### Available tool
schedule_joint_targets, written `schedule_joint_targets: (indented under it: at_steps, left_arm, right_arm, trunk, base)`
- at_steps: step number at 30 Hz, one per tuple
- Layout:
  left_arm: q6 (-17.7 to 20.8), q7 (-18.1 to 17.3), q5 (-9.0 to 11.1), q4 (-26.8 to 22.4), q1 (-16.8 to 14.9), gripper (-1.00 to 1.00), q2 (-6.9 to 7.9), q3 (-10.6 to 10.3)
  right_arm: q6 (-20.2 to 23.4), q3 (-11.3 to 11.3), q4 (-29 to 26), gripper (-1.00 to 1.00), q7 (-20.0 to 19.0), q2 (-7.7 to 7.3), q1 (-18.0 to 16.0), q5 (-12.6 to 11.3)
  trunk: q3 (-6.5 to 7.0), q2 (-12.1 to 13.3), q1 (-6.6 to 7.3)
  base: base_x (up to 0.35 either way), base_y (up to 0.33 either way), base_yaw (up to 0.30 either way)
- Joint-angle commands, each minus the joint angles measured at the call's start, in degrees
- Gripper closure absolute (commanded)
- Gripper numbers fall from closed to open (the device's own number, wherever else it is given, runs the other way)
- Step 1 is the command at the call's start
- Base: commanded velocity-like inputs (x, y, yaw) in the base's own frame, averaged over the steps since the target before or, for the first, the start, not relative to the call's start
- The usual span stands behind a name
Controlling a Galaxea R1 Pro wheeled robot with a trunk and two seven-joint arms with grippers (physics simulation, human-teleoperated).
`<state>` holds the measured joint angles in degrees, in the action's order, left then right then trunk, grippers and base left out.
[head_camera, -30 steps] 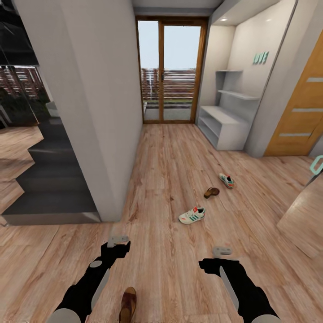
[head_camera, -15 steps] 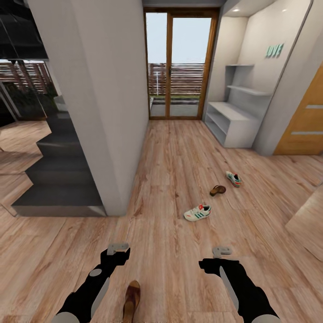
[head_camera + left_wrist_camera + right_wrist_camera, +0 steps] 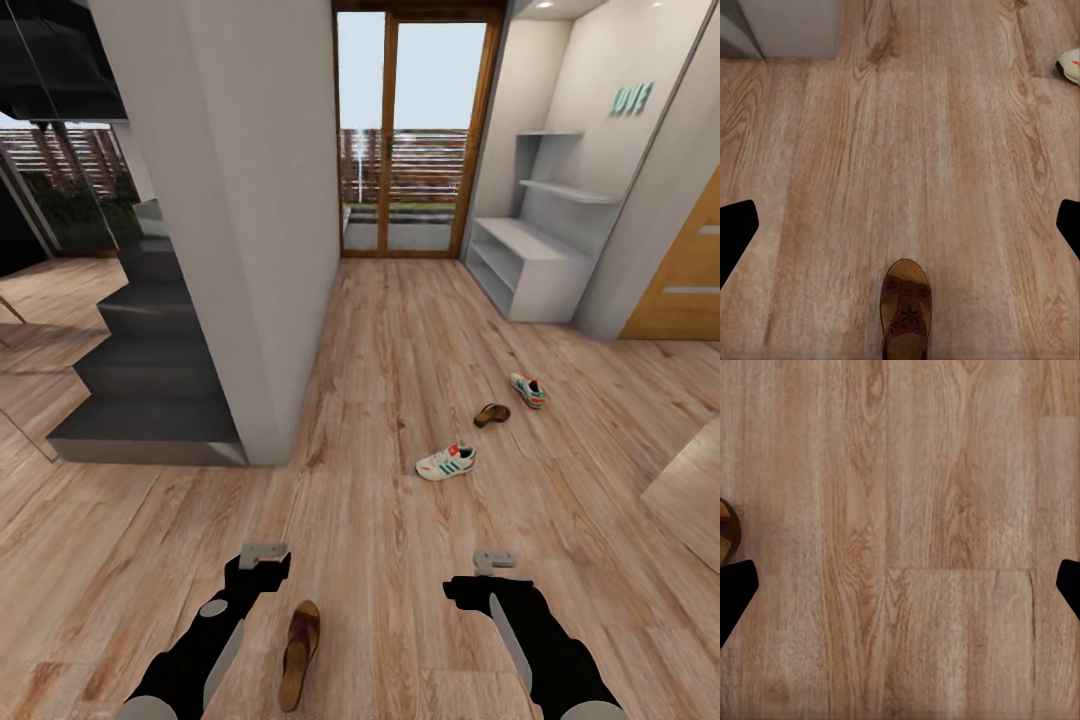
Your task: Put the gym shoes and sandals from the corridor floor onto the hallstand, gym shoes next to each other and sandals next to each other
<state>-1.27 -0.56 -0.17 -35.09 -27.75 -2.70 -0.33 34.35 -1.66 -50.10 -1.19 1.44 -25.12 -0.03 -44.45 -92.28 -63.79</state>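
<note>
One brown sandal [image 3: 300, 655] lies on the wood-plank corridor floor [image 3: 400, 340] between my two arms, nearer my left gripper [image 3: 263, 556]. The left wrist view has that sandal [image 3: 906, 311] below the open left gripper [image 3: 900, 225] and the edge of a gym shoe [image 3: 1071, 64]. Farther ahead lie a gym shoe [image 3: 446, 462], the other sandal [image 3: 491, 413] and the second gym shoe [image 3: 528, 391], spread apart. My right gripper [image 3: 495, 560] hangs open over bare floor [image 3: 900, 585], with the sandal's edge [image 3: 726, 529] beside it. A white hallstand [image 3: 525, 265] stands at the far right.
A white wall corner [image 3: 250, 250] juts out at the left, with dark stairs [image 3: 150, 370] beside it. A glass door [image 3: 415, 140] closes the corridor's far end. A wooden door [image 3: 690, 270] and a tan panel [image 3: 690, 470] sit at the right. Teal letters [image 3: 632, 98] hang above the hallstand.
The whole picture has shifted, so the camera moved: the shoes and hallstand sit further right, and the near sandal shows more fully. Both arms keep their pose.
</note>
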Motion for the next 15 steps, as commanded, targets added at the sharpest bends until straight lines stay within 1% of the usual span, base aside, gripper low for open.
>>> schedule_joint_targets:
  at_steps: [1, 7, 15]
  left_arm:
    - [-0.13, -0.06, -0.01, 0.02, -0.03, -1.00, 0.00, -0.02]
    - [-0.13, -0.06, 0.00, 0.02, -0.03, -1.00, -0.02, -0.02]
    - [-0.13, -0.06, 0.00, 0.09, -0.03, -1.00, -0.02, -0.09]
  right_arm:
    - [0.28, -0.18, -0.08, -1.00, -0.12, 0.05, -0.02, 0.01]
    - [0.28, -0.15, -0.09, -1.00, -0.12, 0.10, -0.02, 0.01]
    - [0.28, -0.24, -0.06, -1.00, -0.12, 0.14, -0.02, 0.00]
  trunk:
    - [-0.14, -0.02, 0.01]
    - [-0.71, -0.02, 0.01]
    - [-2.90, -3.23, -1.75]
  base:
    - [-0.006, 0.000, 0.001]
    - [-0.002, 0.000, 0.000]
    - [0.000, 0.000, 0.000]
